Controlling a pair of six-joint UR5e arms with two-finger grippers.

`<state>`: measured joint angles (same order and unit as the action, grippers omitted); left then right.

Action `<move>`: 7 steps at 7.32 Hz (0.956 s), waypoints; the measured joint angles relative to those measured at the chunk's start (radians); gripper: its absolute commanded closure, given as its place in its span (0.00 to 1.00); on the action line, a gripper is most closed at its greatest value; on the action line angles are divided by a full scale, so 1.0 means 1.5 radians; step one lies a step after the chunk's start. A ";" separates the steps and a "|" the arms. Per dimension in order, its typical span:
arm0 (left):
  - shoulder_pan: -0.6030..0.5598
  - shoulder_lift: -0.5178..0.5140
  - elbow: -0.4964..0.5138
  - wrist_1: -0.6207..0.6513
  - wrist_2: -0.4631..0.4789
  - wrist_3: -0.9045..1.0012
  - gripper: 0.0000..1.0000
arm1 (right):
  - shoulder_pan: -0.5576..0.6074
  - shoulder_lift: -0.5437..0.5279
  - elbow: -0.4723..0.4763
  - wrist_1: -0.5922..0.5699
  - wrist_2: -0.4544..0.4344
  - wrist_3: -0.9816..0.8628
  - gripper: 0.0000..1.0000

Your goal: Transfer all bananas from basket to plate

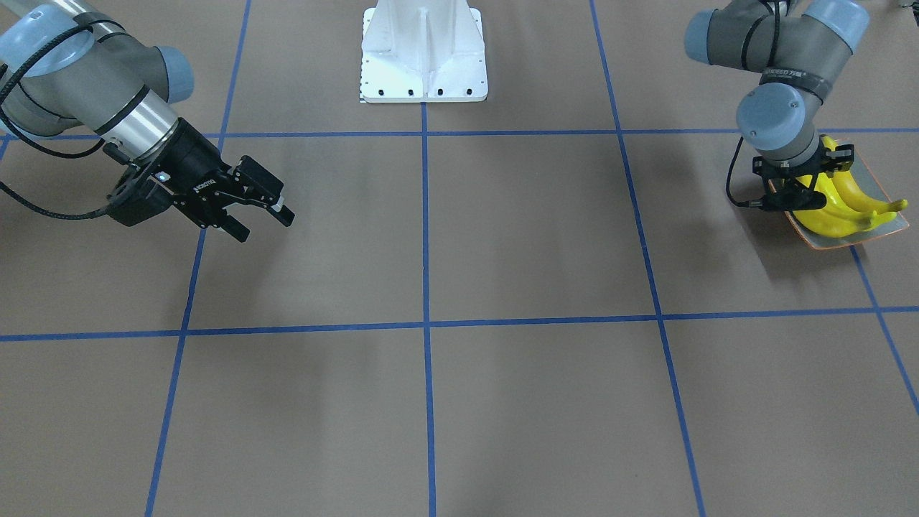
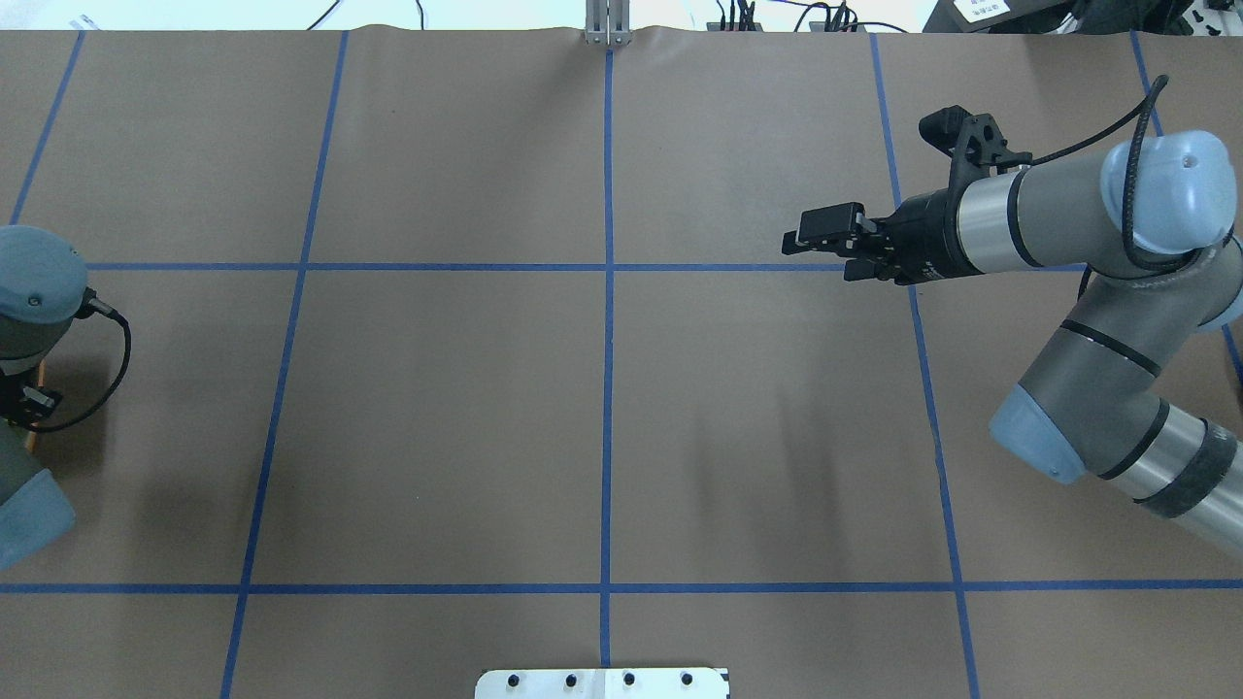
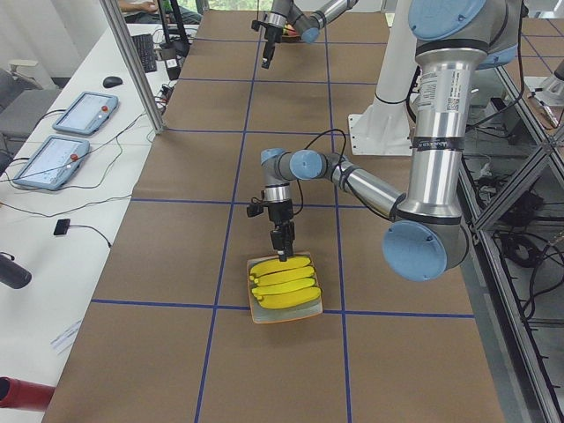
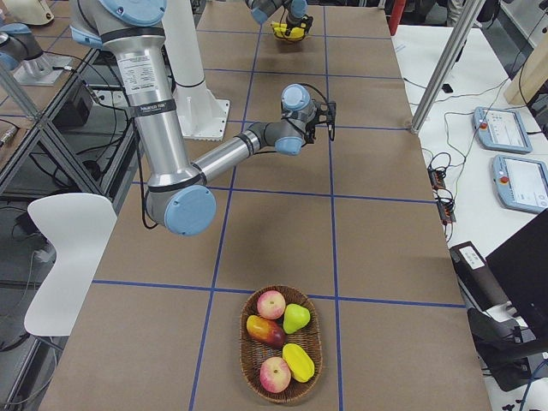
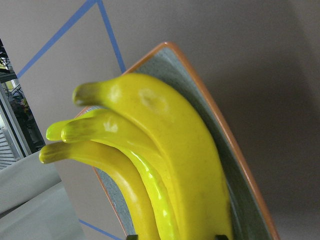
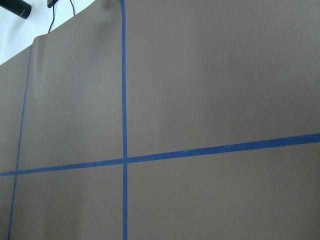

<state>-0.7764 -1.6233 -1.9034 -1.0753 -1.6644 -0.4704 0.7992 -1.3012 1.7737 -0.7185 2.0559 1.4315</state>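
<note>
Four yellow bananas lie side by side on the grey-green plate with its orange rim, at the table's left end. They also show in the exterior left view and fill the left wrist view, where the plate lies under them. My left gripper points down just over the bananas, jaws open, holding nothing. My right gripper is open and empty, hovering over bare table. The wicker basket at the right end holds apples, a pear and other fruit, no bananas.
The white robot base stands at the table's middle back. Blue tape lines grid the brown table. An aluminium post and tablets stand along the operators' side.
</note>
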 measured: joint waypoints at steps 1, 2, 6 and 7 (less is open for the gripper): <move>0.000 -0.001 0.001 -0.004 0.000 0.000 0.01 | 0.000 -0.001 0.002 0.002 0.001 0.001 0.00; 0.000 -0.005 -0.001 -0.006 0.000 -0.001 0.01 | 0.001 -0.001 0.005 0.004 0.001 0.002 0.00; -0.033 -0.126 -0.026 -0.008 -0.066 -0.002 0.01 | 0.076 -0.022 0.007 -0.006 0.060 -0.023 0.00; -0.061 -0.160 -0.036 -0.008 -0.105 0.004 0.01 | 0.113 -0.043 0.002 -0.008 0.087 -0.062 0.00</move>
<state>-0.8682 -1.8637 -1.9578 -1.0878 -1.8216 -0.4650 0.9680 -1.3663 1.7764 -0.7303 2.1866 1.3381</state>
